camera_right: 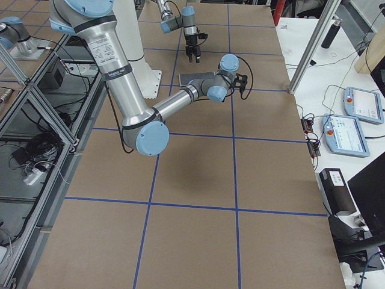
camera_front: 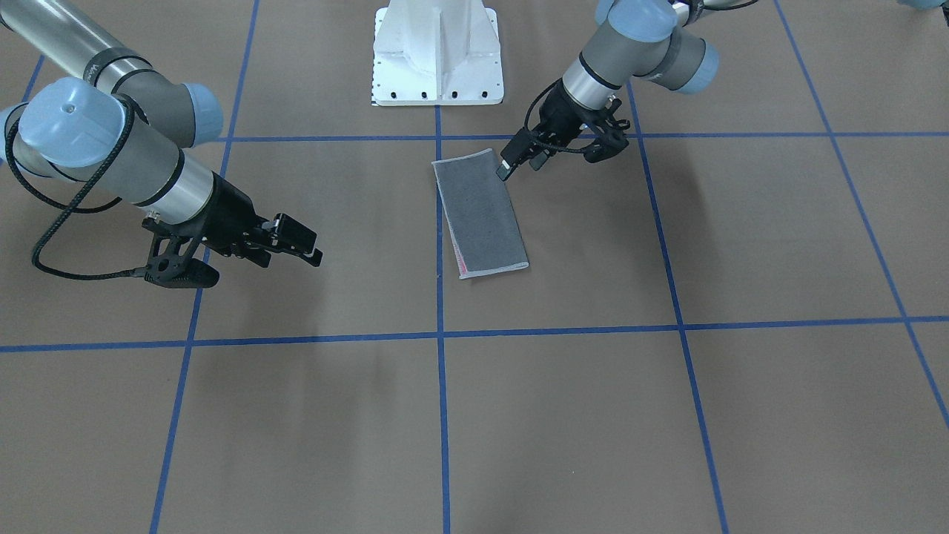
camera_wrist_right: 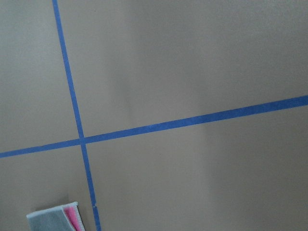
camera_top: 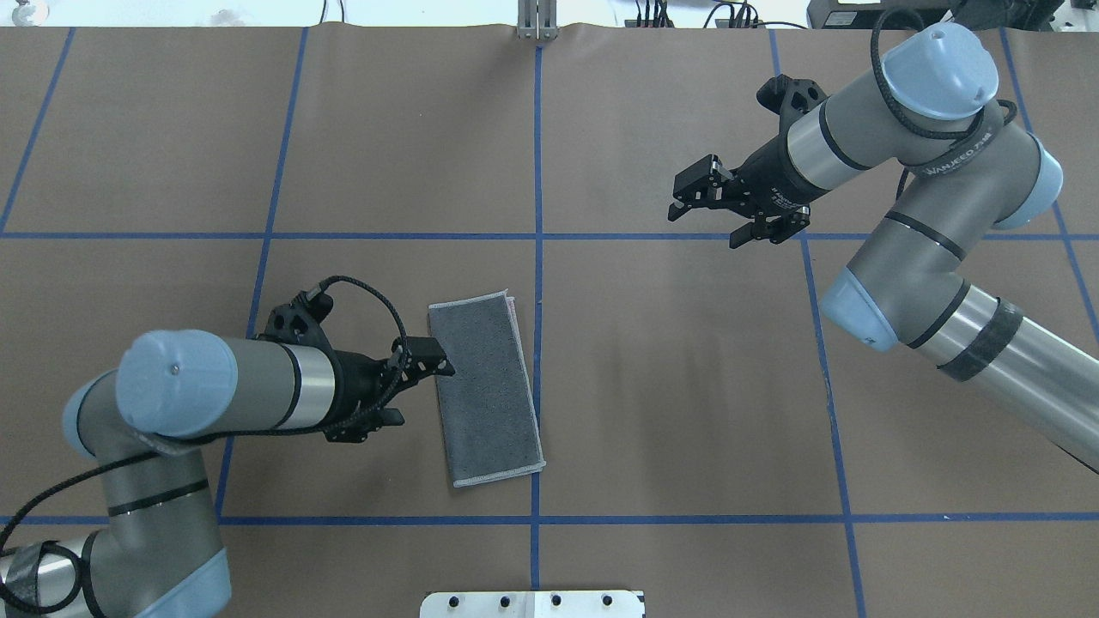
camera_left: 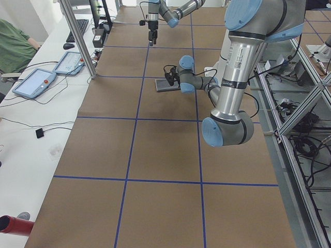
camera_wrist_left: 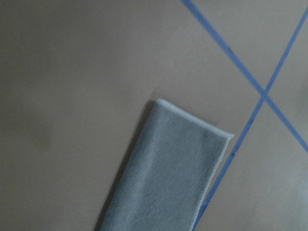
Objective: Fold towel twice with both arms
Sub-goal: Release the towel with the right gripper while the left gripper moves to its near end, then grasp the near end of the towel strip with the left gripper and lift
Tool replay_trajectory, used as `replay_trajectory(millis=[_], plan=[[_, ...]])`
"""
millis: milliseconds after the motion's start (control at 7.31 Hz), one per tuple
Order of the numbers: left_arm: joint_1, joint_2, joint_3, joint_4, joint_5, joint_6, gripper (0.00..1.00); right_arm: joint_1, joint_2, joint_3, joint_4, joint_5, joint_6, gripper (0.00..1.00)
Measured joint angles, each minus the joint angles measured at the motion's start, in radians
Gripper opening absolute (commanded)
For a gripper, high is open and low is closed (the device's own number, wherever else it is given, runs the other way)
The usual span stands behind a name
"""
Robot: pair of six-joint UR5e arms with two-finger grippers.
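Observation:
The towel (camera_top: pixel 485 390) lies flat on the table, folded into a long strip. Its dark grey face is up, with a pale hem and a pink edge along one side (camera_front: pixel 480 215). My left gripper (camera_top: pixel 427 393) is open and empty, with one fingertip over the towel's long edge near the far corner (camera_front: pixel 520 167). The left wrist view shows only the towel (camera_wrist_left: pixel 168 173), no fingers. My right gripper (camera_top: pixel 706 227) is open and empty, well away from the towel (camera_front: pixel 291 259). The right wrist view catches one towel corner (camera_wrist_right: pixel 50 219).
The table is brown with a grid of blue tape lines (camera_top: pixel 537 257). The white bolted pedestal (camera_front: pixel 437 52) stands at the robot's side of the table. An operator desk with pendants (camera_left: pixel 36 82) and a metal post (camera_left: pixel 77 41) runs along the far edge.

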Motion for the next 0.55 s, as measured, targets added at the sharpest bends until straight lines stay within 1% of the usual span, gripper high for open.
replay_trajectory(millis=[137, 548], plan=[[0.050, 0.004, 0.001, 0.000, 0.036, -0.009, 0.99, 0.001, 0.002, 0.000, 0.000, -0.001, 0.000, 0.99], [0.119, -0.006, 0.023, 0.000, 0.066, -0.017, 0.79, 0.002, 0.005, 0.000, 0.002, -0.001, 0.000, 0.99]])
